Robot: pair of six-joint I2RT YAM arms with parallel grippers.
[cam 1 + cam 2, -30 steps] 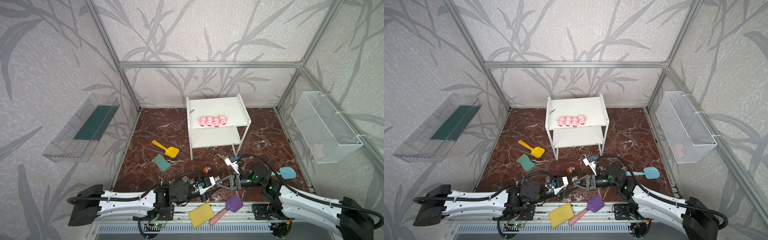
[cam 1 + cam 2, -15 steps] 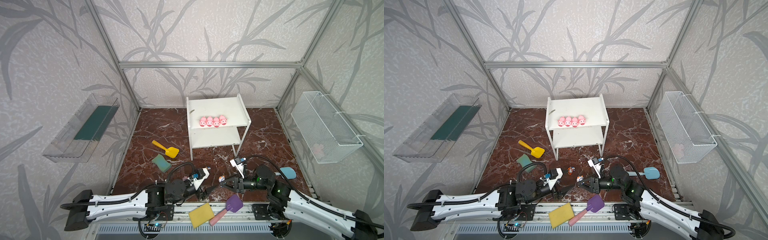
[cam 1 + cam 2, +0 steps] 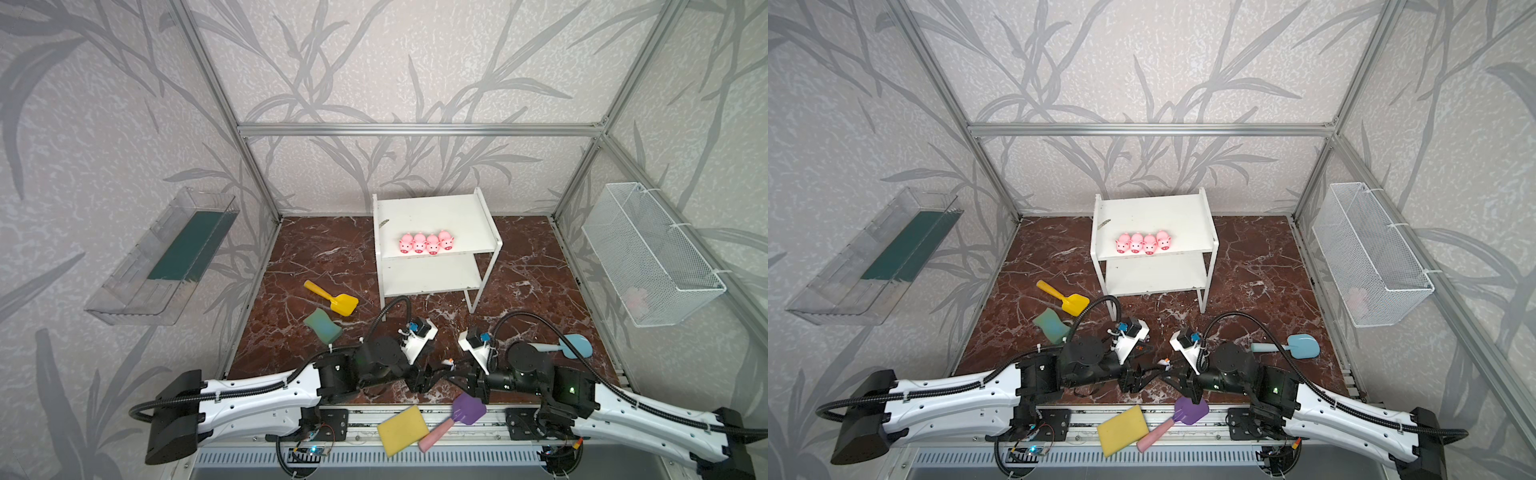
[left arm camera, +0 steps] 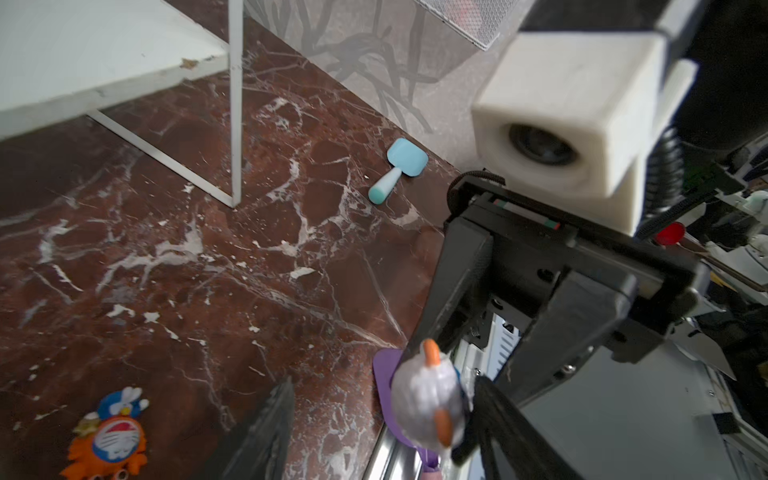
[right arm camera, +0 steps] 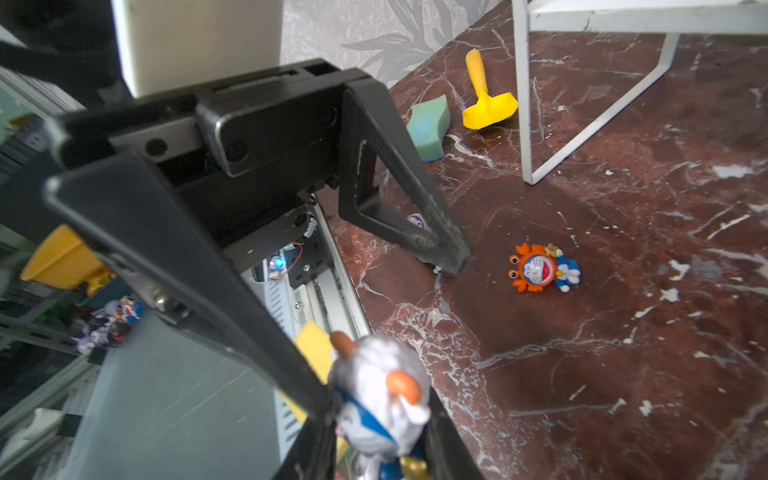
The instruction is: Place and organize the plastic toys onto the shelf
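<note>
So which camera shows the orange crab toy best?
The right wrist view: the orange crab toy lies whole and sharp on the brown floor, with its face showing. The left wrist view shows the toy too, but right at the picture's edge. In the top views it is too small to make out.

– Where are the arms?
– The left arm [image 3: 257,395] and the right arm [image 3: 648,411] lie low along the front edge of the marble floor [image 3: 332,249]. Both reach inward, and the grippers meet tip to tip near its middle.
– The right gripper [image 3: 457,371]?
– Clamped on a white-blue figurine [image 5: 374,399].
– And the left gripper [image 3: 434,372]?
– Jaws spread wide. One finger [image 5: 249,332] sits right beside the figurine, though contact is unclear. The other stands well apart.
</note>
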